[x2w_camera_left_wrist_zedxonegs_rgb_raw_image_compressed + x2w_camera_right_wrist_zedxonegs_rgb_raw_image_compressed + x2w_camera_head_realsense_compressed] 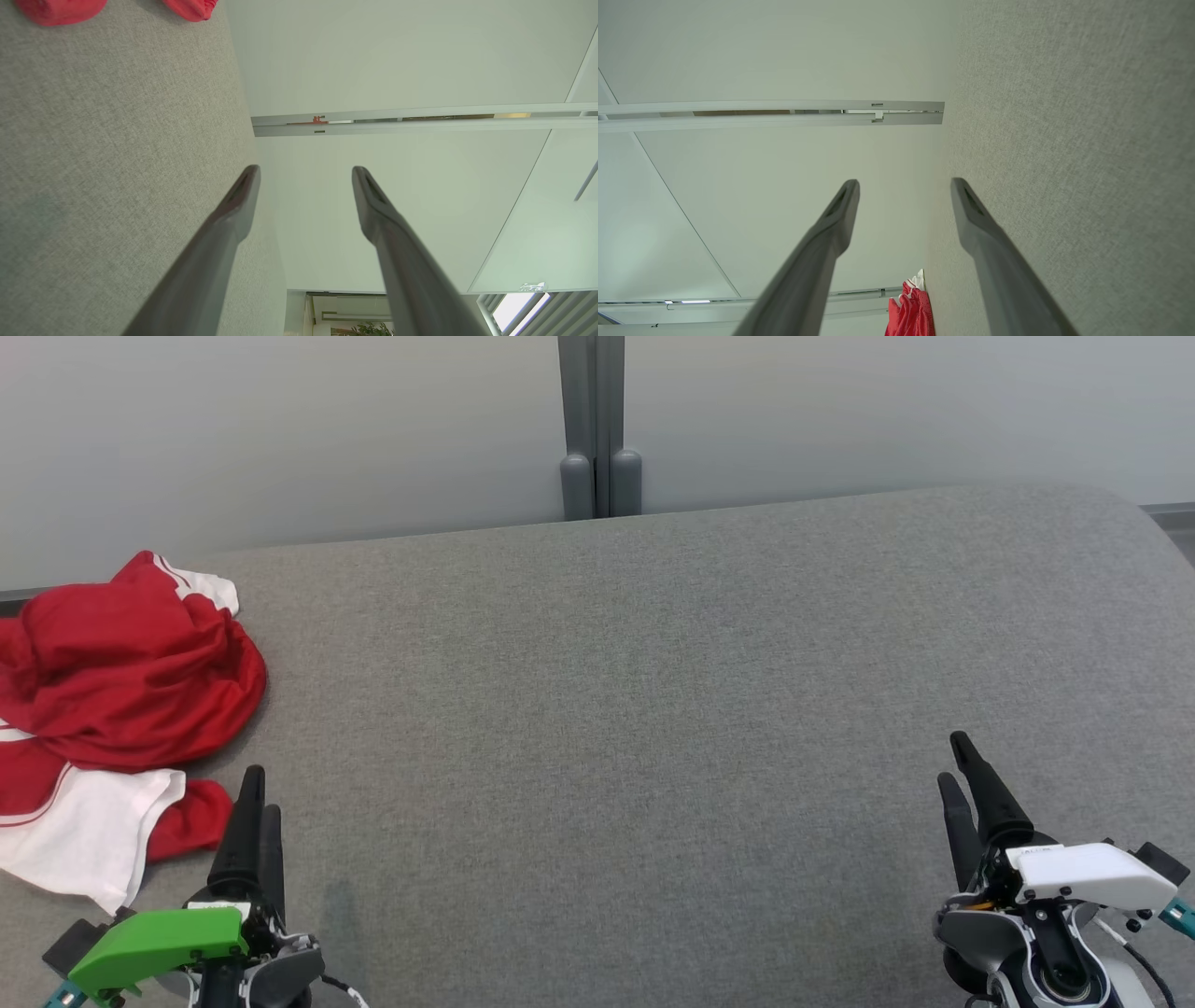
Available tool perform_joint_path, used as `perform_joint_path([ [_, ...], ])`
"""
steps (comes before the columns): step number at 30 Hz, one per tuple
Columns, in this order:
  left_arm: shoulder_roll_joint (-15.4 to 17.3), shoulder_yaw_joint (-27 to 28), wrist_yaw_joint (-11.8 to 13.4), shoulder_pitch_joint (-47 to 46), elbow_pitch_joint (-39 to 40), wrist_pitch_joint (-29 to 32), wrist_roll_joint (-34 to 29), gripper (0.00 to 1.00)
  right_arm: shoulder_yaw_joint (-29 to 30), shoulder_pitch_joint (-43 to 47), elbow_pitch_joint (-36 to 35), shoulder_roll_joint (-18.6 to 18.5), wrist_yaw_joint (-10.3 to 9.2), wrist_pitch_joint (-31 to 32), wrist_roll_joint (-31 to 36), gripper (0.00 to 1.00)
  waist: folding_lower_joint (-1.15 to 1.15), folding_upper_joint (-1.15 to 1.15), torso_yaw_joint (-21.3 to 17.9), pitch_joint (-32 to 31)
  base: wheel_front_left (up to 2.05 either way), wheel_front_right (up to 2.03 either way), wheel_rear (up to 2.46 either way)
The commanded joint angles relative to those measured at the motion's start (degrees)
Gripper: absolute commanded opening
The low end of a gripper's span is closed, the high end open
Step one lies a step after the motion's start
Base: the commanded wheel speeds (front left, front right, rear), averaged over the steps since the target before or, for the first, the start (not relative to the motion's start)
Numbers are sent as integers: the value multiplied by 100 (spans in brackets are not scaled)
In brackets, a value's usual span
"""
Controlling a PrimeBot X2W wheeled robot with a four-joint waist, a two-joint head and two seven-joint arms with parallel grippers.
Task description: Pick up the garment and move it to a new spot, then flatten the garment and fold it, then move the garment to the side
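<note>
Begin at the garment (121,681), heaped red and white at the left edge of the grey desk (653,709), crumpled and partly past the head view's left border. Note the left hand (262,791) just beside the heap's near red fold, released, fingers spread, grasping nothing. Note the right hand (952,758) well apart at the lower right, likewise released and empty.

Likely step in hand: the first pick-up, not yet begun. Reach with the left hand, as the nearest. Swing it left and forward over the red bulk rather than the white flap at the near edge. Come down with fingers wide, pinch a thick ridge of cloth instead of one thin layer, and clench fully before lifting. Lift high enough to clear the trailing cloth off the desk, or expect dragging and fresh bunching. Carry toward the bare middle of the desk, within reach of both hands for flattening. Avoid taking a sleeve or hem alone: probable result, a long dangling tail. Keep the right hand clear of the path until set-down.
</note>
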State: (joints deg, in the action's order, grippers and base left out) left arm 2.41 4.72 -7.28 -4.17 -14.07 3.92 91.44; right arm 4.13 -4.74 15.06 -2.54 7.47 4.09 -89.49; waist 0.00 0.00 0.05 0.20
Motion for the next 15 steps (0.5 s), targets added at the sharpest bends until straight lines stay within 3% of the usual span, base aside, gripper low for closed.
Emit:
perform_joint_path([
  [1,28,-38,-13,-41,128,-55,-107,100,-37,-83,-85,-36,1,-67,151,100,0,0,1,0,0,0,0],
  [7,44,-135,-15,28,172,-212,-454,100,-82,-67,-149,-33,2,-224,814,100,0,0,3,3,0,0,0],
  [15,99,-245,-16,103,159,-410,-1393,100,-106,-24,-336,-33,2,-423,1924,100,0,0,10,10,0,0,0],
])
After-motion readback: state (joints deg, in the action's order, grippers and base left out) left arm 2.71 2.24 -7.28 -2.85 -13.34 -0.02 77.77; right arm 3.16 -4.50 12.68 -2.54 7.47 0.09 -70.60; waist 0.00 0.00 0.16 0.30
